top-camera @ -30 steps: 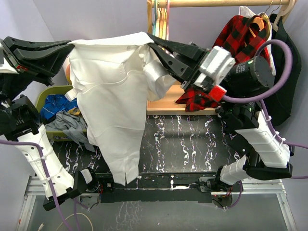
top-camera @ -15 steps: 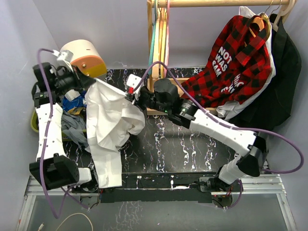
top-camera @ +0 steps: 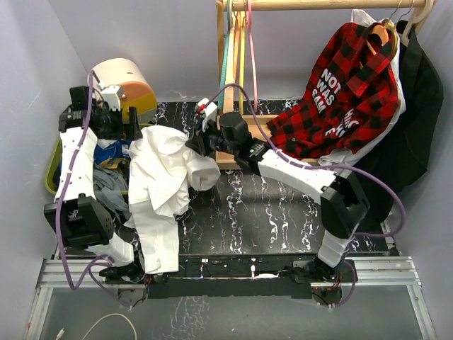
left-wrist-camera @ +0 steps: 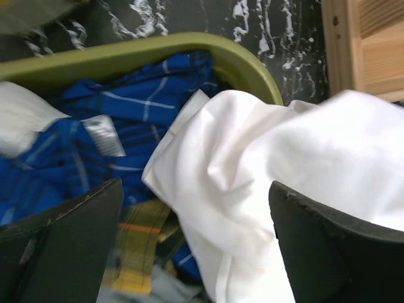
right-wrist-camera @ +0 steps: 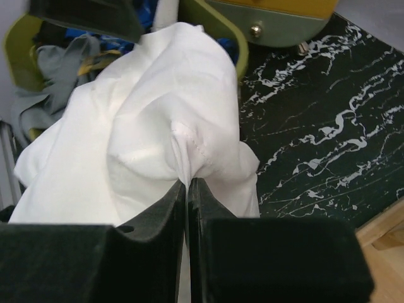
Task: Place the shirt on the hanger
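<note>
**Operator:** What has moved?

**Me:** A second ago the shirt point(top-camera: 166, 180) was stretched wide between my two arms. It has since slumped into a bunched heap, and my left pincer point(top-camera: 134, 126) has sprung apart and let its end go.

**Operator:** And from above?

**Me:** The shirt hangs from my right pincer point(top-camera: 195, 145) over the left part of the marbled table point(top-camera: 283, 212), and its tail trails down to the near edge. The hanger point(top-camera: 248, 49) hangs on the wooden rail point(top-camera: 318, 4) at the back, well apart from the cloth. A red plaid shirt point(top-camera: 340, 85) hangs further right.

**Operator:** Your left wrist?

**Me:** My left pincer point(left-wrist-camera: 196, 186) stands wide with nothing pinched. White cloth lies below and between its fingers, draped over the rim of the green basket point(left-wrist-camera: 126, 53), which holds a blue checked garment point(left-wrist-camera: 69, 145).

**Operator:** Your right wrist?

**Me:** My right pincer point(right-wrist-camera: 187, 184) is pressed together on a seamed fold of the shirt point(right-wrist-camera: 158, 113). The rest of the cloth billows away over the table towards the basket.
</note>
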### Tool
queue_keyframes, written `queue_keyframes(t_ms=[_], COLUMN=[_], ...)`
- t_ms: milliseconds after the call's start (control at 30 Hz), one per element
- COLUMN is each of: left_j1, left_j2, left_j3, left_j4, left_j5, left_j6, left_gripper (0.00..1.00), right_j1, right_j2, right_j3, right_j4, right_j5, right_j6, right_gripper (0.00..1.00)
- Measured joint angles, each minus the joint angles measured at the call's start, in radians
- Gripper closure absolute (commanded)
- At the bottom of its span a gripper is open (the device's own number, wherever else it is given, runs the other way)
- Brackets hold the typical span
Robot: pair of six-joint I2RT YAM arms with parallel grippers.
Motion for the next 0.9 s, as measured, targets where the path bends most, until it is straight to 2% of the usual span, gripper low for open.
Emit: queue_keyframes(t_ms=[167, 267, 333, 433, 467, 533, 567, 733, 900], left_j1=[-0.027, -0.059, -0.126, -0.301, -0.367, -0.464, -0.504, -0.693, -0.866], left_j2=[-0.018, -0.091, -0.142, -0.216, -0.227, -0.213, -0.194, -0.088, -0.076], left_j3=[0.278, 0.385, 0.423, 0.367, 0.340, 0.324, 0.324, 0.313, 0.225], left_j4=[-0.191, -0.315, -0.407, -0.516, -0.547, -0.603, -0.622, -0.643, -0.627], left_j5=[-0.146, -0.181, -0.197, -0.224, -0.240, -0.250, -0.257, -0.354, -0.484], left_j6=[0.125, 0.220, 0.269, 0.304, 0.304, 0.301, 0.296, 0.282, 0.293], left_gripper=[0.03, 0.04, 0.04, 0.03, 0.03, 0.03, 0.03, 0.04, 0.10], right_j1=[-0.032, -0.030, -0.030, -0.031, -0.031, -0.031, -0.031, -0.035, -0.048], right_j2=[0.153, 0.220, 0.248, 0.270, 0.272, 0.272, 0.269, 0.184, -0.026], right_j3=[0.125, 0.175, 0.195, 0.211, 0.211, 0.210, 0.206, 0.064, -0.232], right_j4=[0.005, -0.011, -0.031, -0.048, -0.051, -0.055, -0.050, 0.001, 0.099], right_j5=[0.092, 0.155, 0.189, 0.206, 0.206, 0.207, 0.208, 0.222, 0.263], right_j6=[0.116, 0.159, 0.185, 0.209, 0.219, 0.231, 0.235, 0.258, 0.282], right_gripper=[0.92, 0.92, 0.90, 0.40, 0.26, 0.07, 0.02, 0.02, 0.02])
